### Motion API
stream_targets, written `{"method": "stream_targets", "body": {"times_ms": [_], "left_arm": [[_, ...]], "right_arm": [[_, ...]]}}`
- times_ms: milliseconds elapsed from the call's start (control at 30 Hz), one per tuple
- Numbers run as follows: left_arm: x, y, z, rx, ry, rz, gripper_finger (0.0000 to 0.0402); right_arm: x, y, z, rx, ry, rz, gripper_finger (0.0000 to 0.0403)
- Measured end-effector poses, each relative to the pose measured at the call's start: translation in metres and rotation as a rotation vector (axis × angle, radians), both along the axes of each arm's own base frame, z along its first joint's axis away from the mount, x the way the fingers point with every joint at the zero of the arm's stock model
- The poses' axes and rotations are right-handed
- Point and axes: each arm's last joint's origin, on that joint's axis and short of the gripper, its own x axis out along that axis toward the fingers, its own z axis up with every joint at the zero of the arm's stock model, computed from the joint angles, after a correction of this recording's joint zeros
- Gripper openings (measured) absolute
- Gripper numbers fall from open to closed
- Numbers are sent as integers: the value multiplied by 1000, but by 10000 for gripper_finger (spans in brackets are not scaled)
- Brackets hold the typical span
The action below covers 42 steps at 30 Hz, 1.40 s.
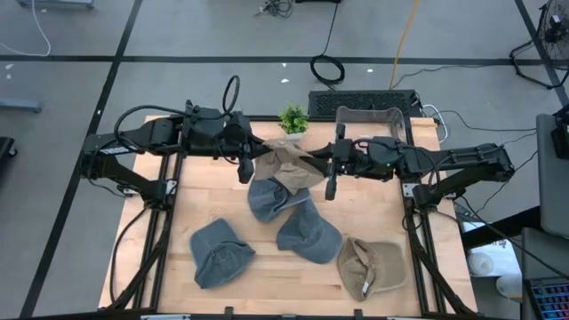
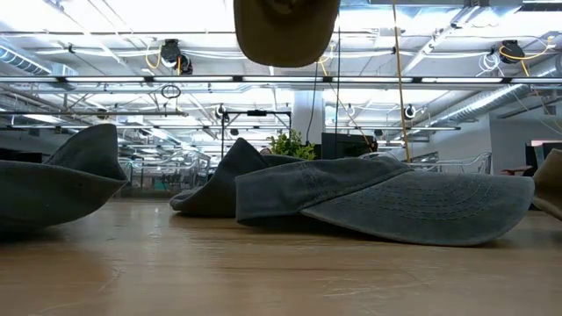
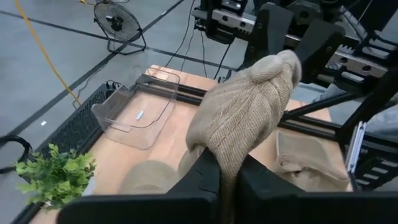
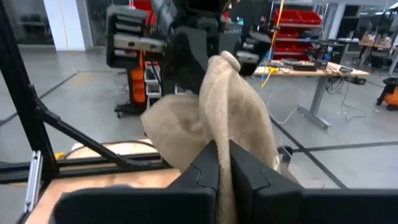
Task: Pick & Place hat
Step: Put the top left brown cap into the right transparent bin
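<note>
Both grippers are clamped on one tan hat (image 1: pixel 283 163), held in the air between them: the left gripper (image 1: pixel 246 169) pinches a fold at one edge, the right gripper (image 1: pixel 330 174) a fold at the opposite edge, jaws narrowed to the cloth's thickness. The fabric sags and bunches between the pinches, so it looks light, soft and floppy; the seamed rim should give the surest hold. Below the grippers lie three grey hats (image 1: pixel 307 235) and two more tan ones (image 1: pixel 372 265); beyond them stand a clear bin (image 1: pixel 369 115) and a small plant (image 1: pixel 293 117)
</note>
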Motion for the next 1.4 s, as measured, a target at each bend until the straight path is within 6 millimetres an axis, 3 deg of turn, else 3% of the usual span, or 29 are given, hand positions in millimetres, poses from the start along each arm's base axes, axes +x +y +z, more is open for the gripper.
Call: {"method": "stream_targets", "body": {"times_ms": [233, 600, 900, 1167, 1400], "left_arm": [[0, -1, 0, -77, -5, -25, 93], [-6, -4, 10, -228, -86, -118, 232], [-4, 4, 18, -413, -162, -207, 330], [-1, 31, 13, -669, -138, -159, 376], [28, 55, -8, -787, -62, -284, 381]], "right_arm": [[-13, 1, 14, -40, -73, 5, 1], [-70, 4, 48, -92, -200, 0, 0], [-105, 11, 65, -97, -303, 104, 0], [-115, 17, 74, -161, -389, 262, 0], [-111, 20, 78, -274, -455, 324, 0]]}}
